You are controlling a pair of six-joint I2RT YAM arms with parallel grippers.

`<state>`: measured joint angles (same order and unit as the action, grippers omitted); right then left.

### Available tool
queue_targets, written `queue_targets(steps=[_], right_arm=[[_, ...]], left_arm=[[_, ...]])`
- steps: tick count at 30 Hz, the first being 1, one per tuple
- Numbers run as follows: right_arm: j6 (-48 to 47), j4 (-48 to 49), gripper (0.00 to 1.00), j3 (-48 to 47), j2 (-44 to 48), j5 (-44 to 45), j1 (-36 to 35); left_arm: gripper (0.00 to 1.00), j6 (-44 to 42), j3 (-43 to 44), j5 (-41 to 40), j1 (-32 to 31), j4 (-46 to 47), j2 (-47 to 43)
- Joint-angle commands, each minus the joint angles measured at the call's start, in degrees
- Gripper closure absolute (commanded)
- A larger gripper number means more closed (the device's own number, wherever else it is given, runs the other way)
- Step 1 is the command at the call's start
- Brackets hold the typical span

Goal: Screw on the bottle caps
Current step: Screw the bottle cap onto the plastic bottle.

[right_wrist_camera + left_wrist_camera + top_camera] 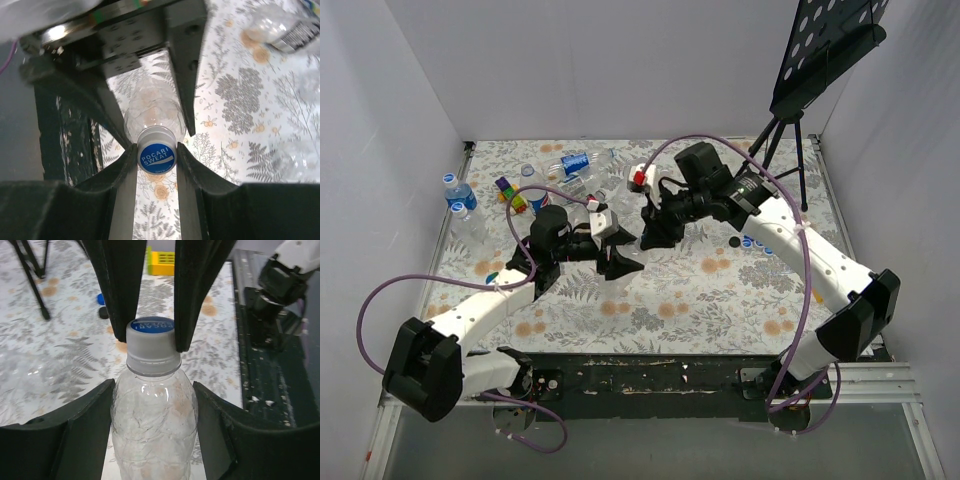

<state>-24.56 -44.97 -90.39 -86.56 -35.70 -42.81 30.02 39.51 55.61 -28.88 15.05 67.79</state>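
Note:
A clear bottle [152, 430] hangs above the floral table between my two grippers. The left gripper [152, 388] is shut on its body, one finger pressed against each side. A grey-rimmed bottle cap with a blue top [157, 156] sits on the neck. My right gripper [156, 150] is shut on that cap, its two fingers clamping the rim. In the top view the left gripper [615, 262] and the right gripper [648, 238] meet at mid-table, hiding the bottle.
Several more bottles lie at the back left [580, 162], and two stand upright by the left wall [455, 195]. Small toys [510, 195] sit near them. A black tripod stand [790, 150] stands at the back right. A loose blue cap [101, 298] lies on the cloth, with a yellow block [162, 262] further off.

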Motion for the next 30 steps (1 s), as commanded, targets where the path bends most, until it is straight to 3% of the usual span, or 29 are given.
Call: queue_targets(steps=[1, 5, 11, 20, 22, 25, 28, 30], right_arm=[[17.58, 0.24, 0.99, -6.10, -4.48, 18.09, -0.35], [31.03, -0.56, 0.99, -6.12, -6.34, 25.85, -0.43], [40.28, 5.77, 0.99, -1.63, -4.67, 31.48, -2.19], [41.52, 6.65, 0.99, -2.68, -3.88, 35.09, -2.46], [41.00, 7.35, 0.93, -2.34, -3.53, 34.04, -2.46], [38.71, 10.94, 0.61, -0.15, -0.90, 30.44, -2.46], [34.85, 14.73, 0.41, 2.23, 2.88, 28.68, -2.37], [31.34, 16.57, 0.31, 3.98, 5.43, 27.10, -2.20]], left_arm=[[1.00, -1.89, 0.49, -14.71, -0.73, 1.65, -3.71], [1.00, -8.03, -2.06, -34.11, -5.55, 2.08, -7.49], [1.00, -13.06, -6.54, -58.74, -14.79, 8.15, -9.52], [1.00, -15.61, -6.64, -73.97, -18.31, 10.17, -6.97], [1.00, -15.34, -6.64, -73.46, -18.31, 10.00, -7.32], [1.00, -13.50, -6.37, -68.38, -17.88, 8.68, -7.50], [1.00, -9.56, -5.15, -58.38, -14.99, 5.70, -6.62], [1.00, -6.83, -3.13, -45.33, -11.74, 3.33, -5.39]])
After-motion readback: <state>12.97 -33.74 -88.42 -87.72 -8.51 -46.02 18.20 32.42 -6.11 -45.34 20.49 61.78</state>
